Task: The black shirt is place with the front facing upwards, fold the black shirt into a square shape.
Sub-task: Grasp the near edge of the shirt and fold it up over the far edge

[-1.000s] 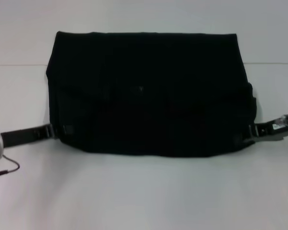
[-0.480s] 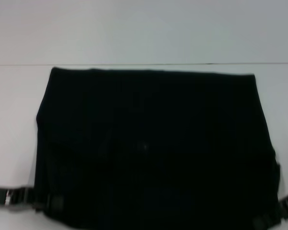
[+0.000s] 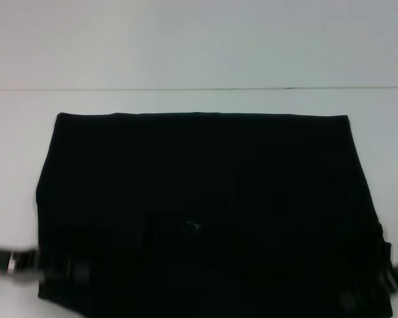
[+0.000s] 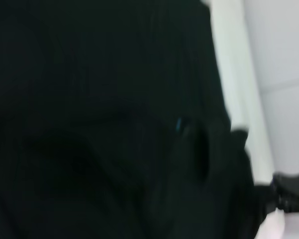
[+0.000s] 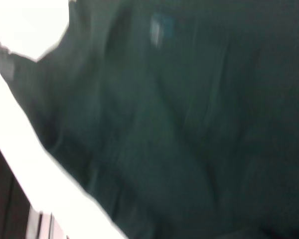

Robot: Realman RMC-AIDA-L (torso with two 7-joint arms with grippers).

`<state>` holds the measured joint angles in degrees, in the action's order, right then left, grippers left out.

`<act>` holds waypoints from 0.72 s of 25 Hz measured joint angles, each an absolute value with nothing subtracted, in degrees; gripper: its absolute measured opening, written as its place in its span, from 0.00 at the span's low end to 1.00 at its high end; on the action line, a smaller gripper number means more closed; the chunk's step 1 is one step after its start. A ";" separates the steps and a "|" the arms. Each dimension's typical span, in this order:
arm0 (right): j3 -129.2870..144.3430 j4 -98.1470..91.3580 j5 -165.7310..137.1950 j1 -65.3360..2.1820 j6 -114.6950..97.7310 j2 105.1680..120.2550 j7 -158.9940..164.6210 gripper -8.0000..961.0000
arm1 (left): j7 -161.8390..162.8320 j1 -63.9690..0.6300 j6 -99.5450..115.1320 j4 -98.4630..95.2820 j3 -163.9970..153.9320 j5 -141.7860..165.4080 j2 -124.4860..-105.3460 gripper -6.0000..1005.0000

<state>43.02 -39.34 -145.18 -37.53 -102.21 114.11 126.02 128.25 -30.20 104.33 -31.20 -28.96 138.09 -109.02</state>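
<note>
**Shirt held by 2 claws, one at each lower corner**

The black shirt is lying mostly on the desk in front of the head camera as a wide dark rectangle, its straight top edge running side to side on the white desk. No print is showing on the face toward the camera; only a small pale fleck is sitting near the middle.

The left claw is sitting at the shirt's lower left corner, with its arm reaching in from the left edge of the head view. The right claw is sitting at the lower right corner, mostly hidden by cloth. Each appears to be gripping a corner of the shirt, though the fingers themselves are lost against the black fabric, so the grip is a judgement from how the cloth is lying between them.

In the left wrist view the shirt is filling nearly the whole frame, with a thin blue mark, probably the neck label, showing among the folds. The right wrist view is showing the same cloth with a blue patch.

The relation that matters: the shirt's long axis is running left to right, spanning from one claw to the other, so both arms are equally placed and any next fold likely needs them moving together to keep the edge level.
</note>
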 joint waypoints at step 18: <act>22.67 -22.98 -110.54 -37.80 -62.59 116.73 116.61 0.07 | 115.02 -38.70 63.82 -28.03 -12.79 119.86 -117.67 0.05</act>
